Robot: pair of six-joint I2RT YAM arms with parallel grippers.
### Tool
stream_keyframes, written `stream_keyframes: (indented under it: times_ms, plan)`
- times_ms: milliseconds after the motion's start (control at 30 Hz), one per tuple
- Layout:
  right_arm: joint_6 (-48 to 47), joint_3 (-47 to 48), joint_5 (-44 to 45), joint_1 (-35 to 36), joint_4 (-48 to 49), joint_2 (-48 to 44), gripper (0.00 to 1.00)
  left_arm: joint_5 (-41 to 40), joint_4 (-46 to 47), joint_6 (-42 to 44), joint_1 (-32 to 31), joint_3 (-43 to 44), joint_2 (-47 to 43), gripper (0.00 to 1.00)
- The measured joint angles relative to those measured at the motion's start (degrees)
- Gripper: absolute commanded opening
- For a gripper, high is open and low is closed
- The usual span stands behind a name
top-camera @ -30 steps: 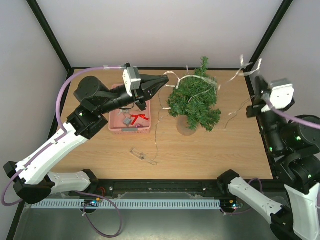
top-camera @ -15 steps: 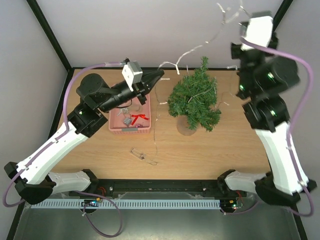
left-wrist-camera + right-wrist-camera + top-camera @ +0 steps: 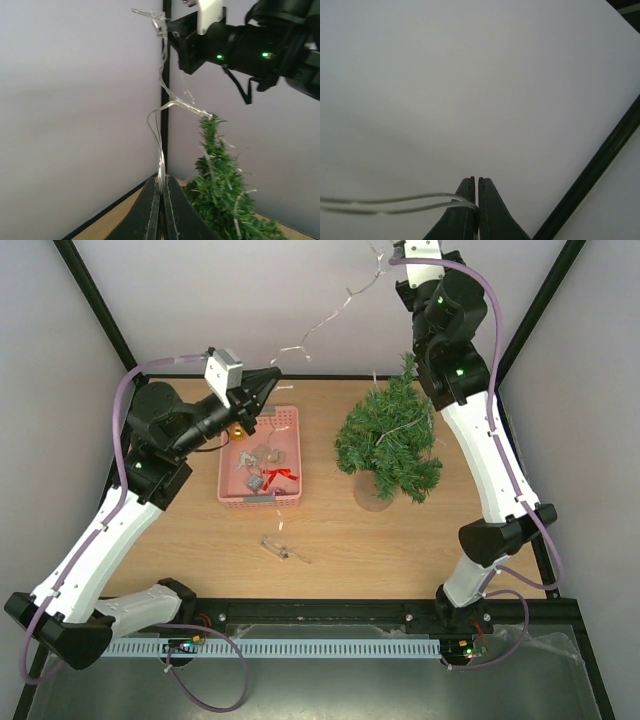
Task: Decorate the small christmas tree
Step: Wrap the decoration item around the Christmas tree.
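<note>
The small christmas tree (image 3: pixel 388 440) stands upright on the table, right of centre, and shows at the lower right of the left wrist view (image 3: pixel 220 195). A thin clear light wire (image 3: pixel 320 325) runs loosely through the air between both grippers. My left gripper (image 3: pixel 274 374) hovers over the basket's far end, shut on one end of the wire (image 3: pixel 161 145). My right gripper (image 3: pixel 395 258) is raised high behind the treetop, shut on the other end (image 3: pixel 395 205). A strand of wire (image 3: pixel 400 428) still lies across the tree's branches.
A pink basket (image 3: pixel 260 503) with a red bow (image 3: pixel 280 477) and other ornaments sits left of the tree. A small clear piece (image 3: pixel 285 550) lies on the wood in front of the basket. The raised right arm (image 3: pixel 250 45) reaches above the tree.
The right arm swung from the table's right side up and over to behind the treetop, carrying the wire. The left gripper drew back to the left, and the wire between the grippers now hangs in the air.
</note>
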Motion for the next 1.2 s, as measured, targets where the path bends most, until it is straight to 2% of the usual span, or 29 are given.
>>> stream_keyframes:
  times_ms: [167, 333, 633, 833, 967, 1200]
  plan:
    - [-1.9, 0.0, 1.7, -0.7, 2.8, -1.2, 0.02, 6.0, 1.9, -1.3, 0.3, -0.7, -0.7, 0.02]
    - [-4.9, 1.6, 2.5, -2.4, 8.8, -3.9, 0.02, 11.8, 7.7, -4.3, 0.3, -1.0, -0.3, 0.02]
    - [-6.9, 2.9, -1.8, -2.9, 16.2, -5.4, 0.02, 14.9, 12.8, -7.2, 0.3, -1.0, 1.4, 0.02]
    - [-4.7, 11.0, -8.7, -5.3, 17.2, 1.7, 0.02, 11.6, 8.5, -4.9, 0.3, -0.2, 2.1, 0.02]
    - [-1.4, 11.9, -13.6, -5.9, 17.6, 5.3, 0.02, 8.5, 3.7, -3.1, 0.7, -0.1, 1.6, 0.02]
    - [11.5, 13.3, -27.1, -6.4, 19.3, 9.5, 0.02, 2.5, -8.4, -0.4, 1.8, 1.5, -1.8, 0.02]
